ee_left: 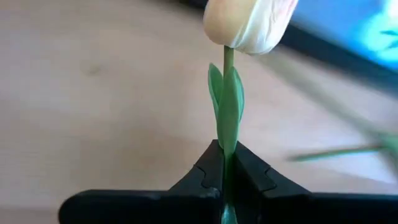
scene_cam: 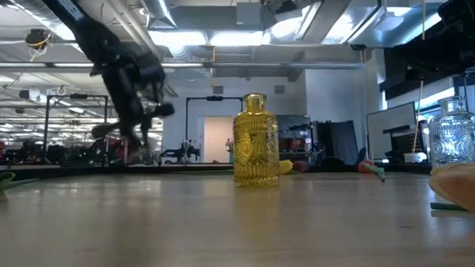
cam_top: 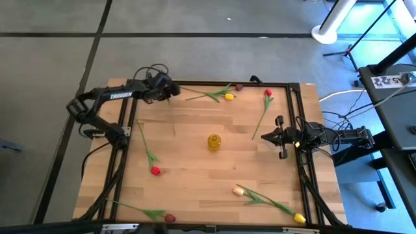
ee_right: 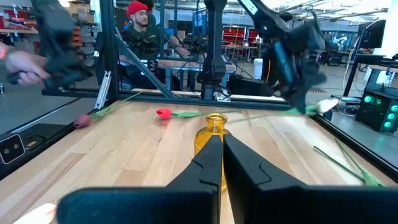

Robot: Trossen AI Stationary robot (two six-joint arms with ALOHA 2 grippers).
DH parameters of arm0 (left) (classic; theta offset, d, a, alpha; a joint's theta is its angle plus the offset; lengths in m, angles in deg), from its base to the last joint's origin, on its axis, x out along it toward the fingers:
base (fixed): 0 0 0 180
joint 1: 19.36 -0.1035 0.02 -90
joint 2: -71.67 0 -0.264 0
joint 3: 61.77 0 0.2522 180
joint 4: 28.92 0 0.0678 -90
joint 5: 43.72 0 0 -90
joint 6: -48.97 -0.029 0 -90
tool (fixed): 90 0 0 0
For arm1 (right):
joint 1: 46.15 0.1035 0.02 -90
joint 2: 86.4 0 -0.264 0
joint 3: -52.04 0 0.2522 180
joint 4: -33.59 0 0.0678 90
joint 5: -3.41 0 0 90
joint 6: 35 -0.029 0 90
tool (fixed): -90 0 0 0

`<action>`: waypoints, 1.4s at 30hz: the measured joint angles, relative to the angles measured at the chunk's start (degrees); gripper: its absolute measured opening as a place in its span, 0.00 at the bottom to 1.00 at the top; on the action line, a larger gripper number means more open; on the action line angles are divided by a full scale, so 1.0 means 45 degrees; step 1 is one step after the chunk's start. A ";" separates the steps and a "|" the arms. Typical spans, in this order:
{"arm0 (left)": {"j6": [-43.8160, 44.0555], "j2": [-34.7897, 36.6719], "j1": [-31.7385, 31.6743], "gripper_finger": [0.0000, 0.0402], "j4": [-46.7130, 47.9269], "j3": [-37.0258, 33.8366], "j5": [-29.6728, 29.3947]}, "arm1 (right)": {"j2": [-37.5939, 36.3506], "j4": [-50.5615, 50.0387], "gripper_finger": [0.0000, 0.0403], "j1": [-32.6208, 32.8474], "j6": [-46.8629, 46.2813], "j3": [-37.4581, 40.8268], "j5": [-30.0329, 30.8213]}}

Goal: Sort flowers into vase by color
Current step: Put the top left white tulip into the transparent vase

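High view: seven tulips (cam_top: 148, 155) are scattered around the yellow vase (cam_top: 214, 142); a cream tulip (ee_left: 249, 22) is clamped in the left gripper (cam_top: 170, 90); the right gripper (cam_top: 265, 137) is closed, empty.

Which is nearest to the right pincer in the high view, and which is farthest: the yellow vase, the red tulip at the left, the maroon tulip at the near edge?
From the right pincer:
1. Yellow vase, table centre.
2. Red tulip, left side.
3. Maroon tulip, near edge, farthest.

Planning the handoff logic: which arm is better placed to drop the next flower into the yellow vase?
Probably the left. The left gripper is already shut on a cream tulip stem at the far left corner. The right gripper is nearer the yellow vase but shut and empty.
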 joint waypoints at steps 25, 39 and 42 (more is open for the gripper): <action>-0.7997 0.1176 0.8491 0.02 -1.1261 0.0024 -0.0985 | -0.0003 0.3925 0.04 -0.0004 -0.0959 -0.0667 0.0214; -1.1684 0.1202 0.9330 0.02 -1.3889 0.1440 0.0256 | 0.0156 0.6539 0.04 -0.0004 -0.1610 -0.1143 0.3444; -1.2216 0.1089 0.9321 0.01 -1.3775 0.2179 0.0242 | 0.0860 0.5122 0.04 0.0001 -0.1609 -0.2112 0.3435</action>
